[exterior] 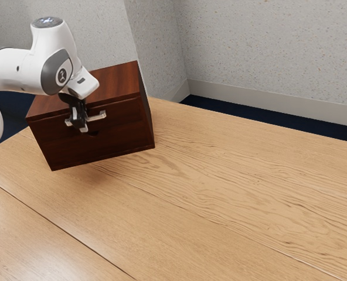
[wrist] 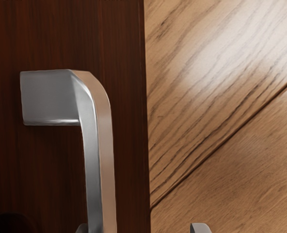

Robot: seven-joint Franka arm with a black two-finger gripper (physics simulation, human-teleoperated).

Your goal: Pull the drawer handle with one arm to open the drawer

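One gripper (exterior: pixel 78 123) hangs at the exterior view's left, fingers spread either side of the silver handle (exterior: pixel 96 115), not clamping it. Its drawer (exterior: pixel 112 137), on the table's (exterior: pixel 232 175) far left, looks shut; next we close, then pull outward.

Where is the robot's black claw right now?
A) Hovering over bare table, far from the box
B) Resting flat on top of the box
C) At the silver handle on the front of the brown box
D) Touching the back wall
C: in the exterior view the gripper sits right at the silver handle on the front face of the brown box.
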